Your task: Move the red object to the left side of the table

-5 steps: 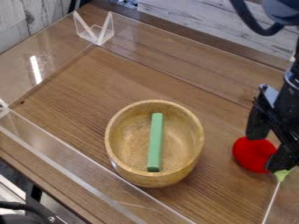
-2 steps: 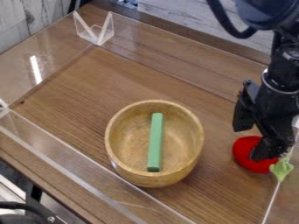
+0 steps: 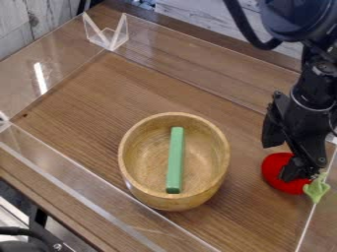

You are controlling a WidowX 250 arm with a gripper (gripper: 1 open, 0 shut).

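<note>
The red object (image 3: 281, 174), a small round red toy fruit with a light-green tip (image 3: 317, 189), lies on the brown wooden table (image 3: 145, 84) at the right, near the front. My gripper (image 3: 298, 148) hangs straight down over it, open, with one black finger on each side of the fruit's top. The fingers hide the fruit's upper part. I cannot tell whether they touch it.
A wooden bowl (image 3: 138, 165) sits left of the fruit, with a green stick (image 3: 174, 157) lying in it. Clear acrylic walls (image 3: 79, 187) border the table. A clear folded stand (image 3: 105, 31) is at the back left corner.
The gripper has shifted slightly left and come down over the red fruit, hiding more of it. It stays open. The bowl and stick have not moved.
</note>
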